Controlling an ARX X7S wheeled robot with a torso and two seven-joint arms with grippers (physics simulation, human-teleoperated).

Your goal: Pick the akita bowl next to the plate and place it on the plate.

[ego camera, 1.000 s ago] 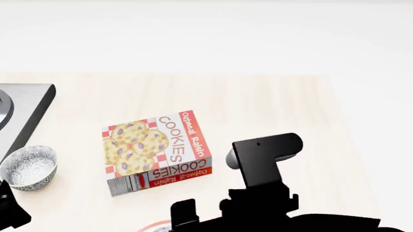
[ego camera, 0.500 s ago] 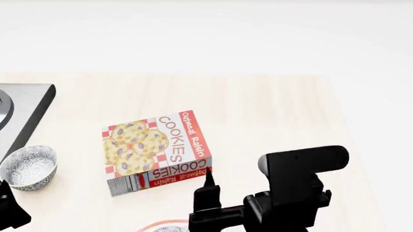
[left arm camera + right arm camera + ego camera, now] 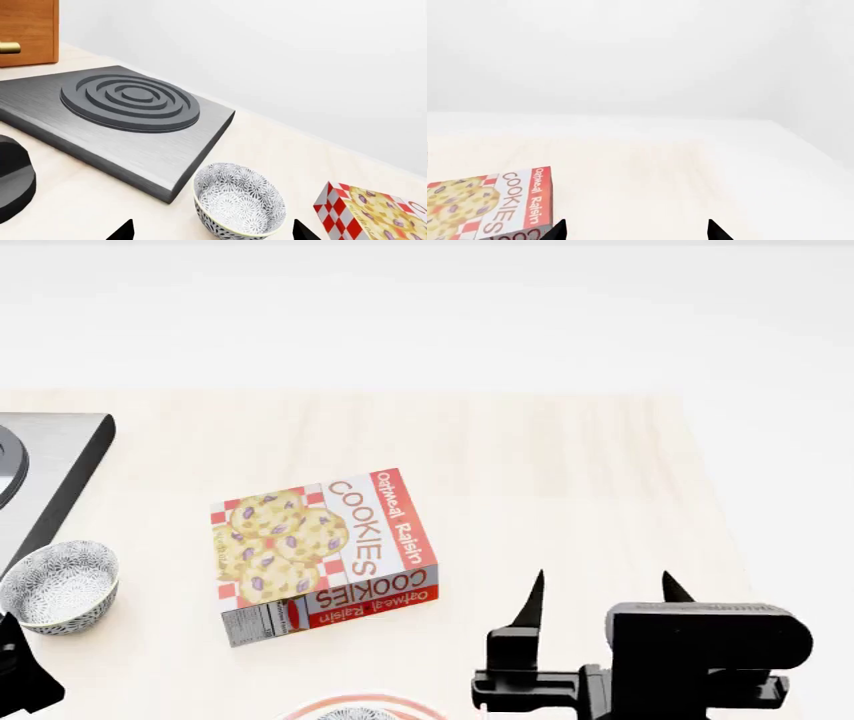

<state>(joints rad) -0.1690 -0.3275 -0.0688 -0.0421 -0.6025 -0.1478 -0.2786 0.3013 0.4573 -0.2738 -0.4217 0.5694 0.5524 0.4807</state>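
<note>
Pale wooden table point(image 3: 561, 470), right claw point(image 3: 603, 592) spread wide, empty, touching nothing

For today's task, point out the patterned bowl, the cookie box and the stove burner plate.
patterned bowl point(image 3: 239, 197), left wrist view, inside wall.
cookie box point(image 3: 320, 540), head view, top face.
stove burner plate point(image 3: 130, 100), left wrist view, ringed centre.

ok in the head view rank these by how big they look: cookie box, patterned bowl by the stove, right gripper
1. Right gripper with its black mount, though it is nearest the camera, so its rank is unsure.
2. Cookie box, lying flat.
3. Patterned bowl, clearly smallest.
</note>
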